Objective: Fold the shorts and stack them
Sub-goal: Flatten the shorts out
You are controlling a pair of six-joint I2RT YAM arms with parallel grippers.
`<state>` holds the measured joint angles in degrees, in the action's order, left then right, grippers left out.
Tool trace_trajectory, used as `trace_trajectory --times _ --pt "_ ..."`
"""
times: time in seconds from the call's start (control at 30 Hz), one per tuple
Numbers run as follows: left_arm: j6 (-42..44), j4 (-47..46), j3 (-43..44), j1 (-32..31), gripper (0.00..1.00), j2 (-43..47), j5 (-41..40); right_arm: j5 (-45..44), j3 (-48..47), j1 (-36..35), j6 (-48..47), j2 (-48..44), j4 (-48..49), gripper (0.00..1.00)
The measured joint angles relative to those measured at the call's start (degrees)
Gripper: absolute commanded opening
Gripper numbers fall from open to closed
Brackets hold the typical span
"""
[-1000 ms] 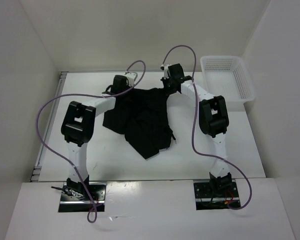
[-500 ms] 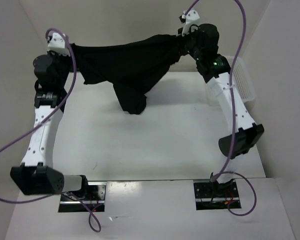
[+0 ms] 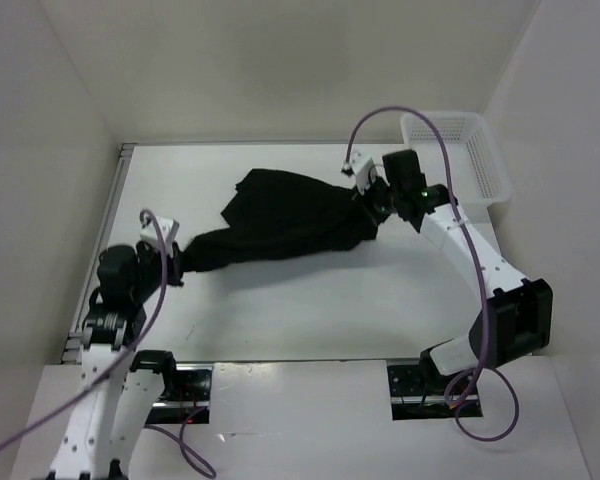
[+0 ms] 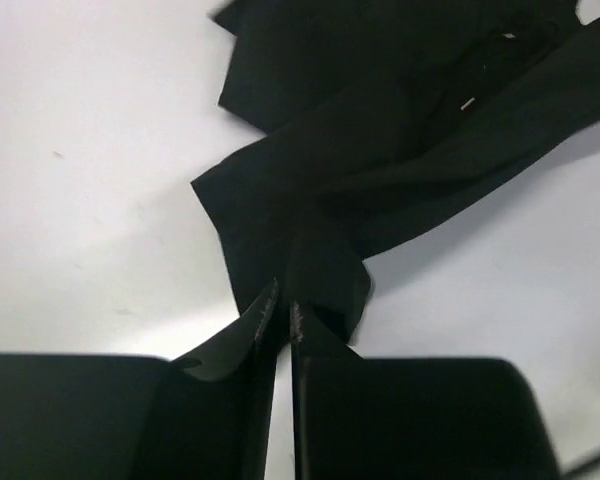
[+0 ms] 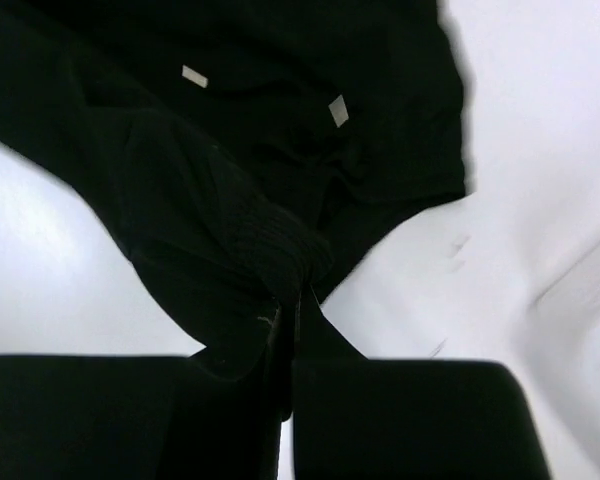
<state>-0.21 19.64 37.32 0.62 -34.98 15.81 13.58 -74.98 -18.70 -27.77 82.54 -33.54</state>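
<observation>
The black shorts (image 3: 285, 220) are stretched across the white table between both grippers. My left gripper (image 3: 177, 262) is shut on the shorts' left end, near the table's left side. In the left wrist view the cloth (image 4: 380, 130) is pinched between the closed fingertips of that gripper (image 4: 282, 312). My right gripper (image 3: 368, 205) is shut on the right end of the shorts. In the right wrist view the ribbed waistband (image 5: 270, 240) is clamped in the gripper (image 5: 288, 305), and two small pale tags (image 5: 338, 110) show on the fabric.
A white mesh basket (image 3: 458, 155) stands at the table's back right corner, just right of my right arm. White walls enclose the table on the left, back and right. Purple cables loop from both arms.
Both arms have come down from a high lift. The shorts, held spread in the air before, now hang stretched lower over the table. My left gripper has pulled toward the near left.
</observation>
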Motion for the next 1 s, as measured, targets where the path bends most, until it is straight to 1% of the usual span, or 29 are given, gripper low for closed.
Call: trace_trajectory --times 0.03,0.1,0.13,0.2,0.23,0.27,0.3,0.33,0.4,0.5,0.6,0.67,0.73,0.77,0.9,1.0 --pt "0.04 3.04 -2.32 -0.42 0.29 5.49 1.31 0.28 3.23 0.13 -1.88 -1.01 -1.03 0.0" --pt "0.26 8.2 -5.55 -1.18 0.43 15.89 3.58 0.72 9.51 0.22 -5.73 -3.91 -3.17 0.0" --pt "0.11 11.47 -6.95 -1.42 0.53 22.18 4.9 0.81 11.93 0.26 -7.58 -5.44 -4.59 0.0" --pt "0.13 16.65 -8.7 -1.75 0.61 31.32 6.84 0.87 15.91 0.28 -10.97 -8.35 -6.34 0.0" --pt "0.22 18.62 -9.14 -1.77 0.64 33.68 7.52 0.9 17.46 0.33 -12.52 -9.64 -7.17 0.0" --pt "0.26 20.26 -9.35 -1.79 0.71 34.38 8.13 0.92 18.58 0.35 -14.01 -10.67 -8.13 0.0" --pt "0.26 21.38 -9.35 -1.84 0.72 33.62 8.55 0.96 19.45 0.35 -15.5 -11.41 -8.66 0.0" --pt "0.28 21.97 -9.22 -1.84 0.74 31.45 8.83 1.01 20.09 0.35 -16.92 -11.76 -9.07 0.0" --pt "0.17 22.73 -7.58 -1.86 0.79 23.76 9.18 0.76 21.07 0.37 -18.82 -11.89 -9.35 0.0" --pt "0.09 22.93 -3.17 -1.88 0.83 8.72 9.46 0.07 22.6 0.37 -21.77 -11.93 -9.53 0.0" --pt "0.0 22.56 2.49 -3.23 0.88 -6.49 9.33 -1.2 24.3 0.37 -23.71 -11.96 -9.38 0.0" --pt "0.0 21.94 6.08 -6.69 0.92 -14.91 8.72 -1.68 25.14 0.37 -24.48 -11.96 -9.44 0.0" --pt "-0.02 21.31 8.94 -13.05 0.96 -21.79 7.1 -2.12 25.62 0.37 -24.87 -11.98 -9.27 0.0" --pt "-0.02 20.63 10.1 -17.27 0.99 -24.96 6.34 -2.27 25.83 0.37 -25.11 -11.98 -9.11 0.0" --pt "0.02 18.69 11.13 -27.87 1.0 -31.12 4.24 -2.86 26.71 0.37 -25.79 -12.04 -8.44 0.0" --pt "0.04 14.99 9.97 -31.41 1.0 -32.83 0.17 -3.26 27.54 0.37 -25.99 -12.07 -7.91 0.0"
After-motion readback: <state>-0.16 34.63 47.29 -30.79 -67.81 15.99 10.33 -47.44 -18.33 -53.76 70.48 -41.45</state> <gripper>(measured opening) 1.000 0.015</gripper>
